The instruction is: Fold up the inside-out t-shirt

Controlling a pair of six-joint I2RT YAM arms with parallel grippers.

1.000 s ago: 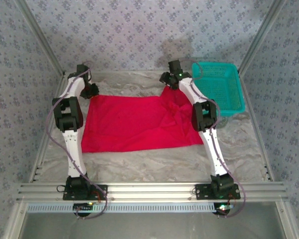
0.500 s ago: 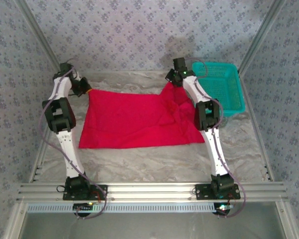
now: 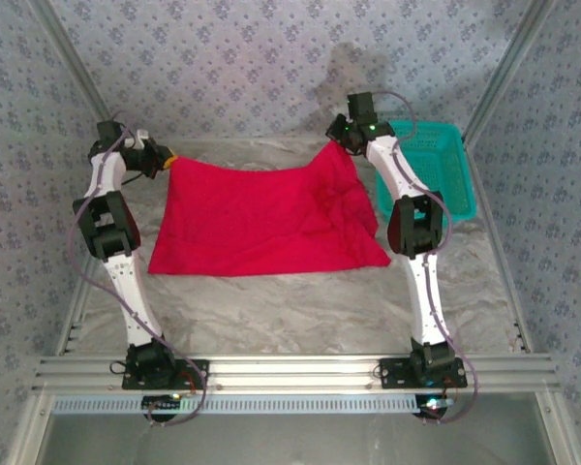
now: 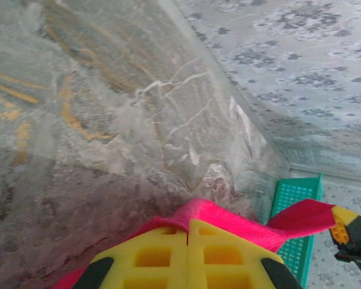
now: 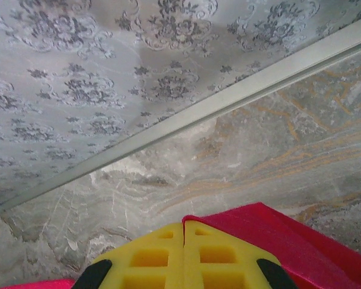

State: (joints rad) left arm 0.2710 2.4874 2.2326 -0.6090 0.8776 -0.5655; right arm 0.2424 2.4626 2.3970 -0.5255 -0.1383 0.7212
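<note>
I'm watching plain bright red soft cloth t-shirt [image 3: 261,218] lying spread across middle of frame on marbled grey bench [image 3: 290,310], its far corners hanging lifted. Left end effector [image 3: 166,160], upper left, closed and pinching far left corner. Right end effector [image 3: 340,143], upper centre-right, clamping far right corner. Teal plastic mesh basket [image 3: 436,170] sitting upper right, beside right arm.

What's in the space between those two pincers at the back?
The red t-shirt: its far edge runs from the left pincer across to the right pincer, each shut on a corner. The top view shows it best.
</note>
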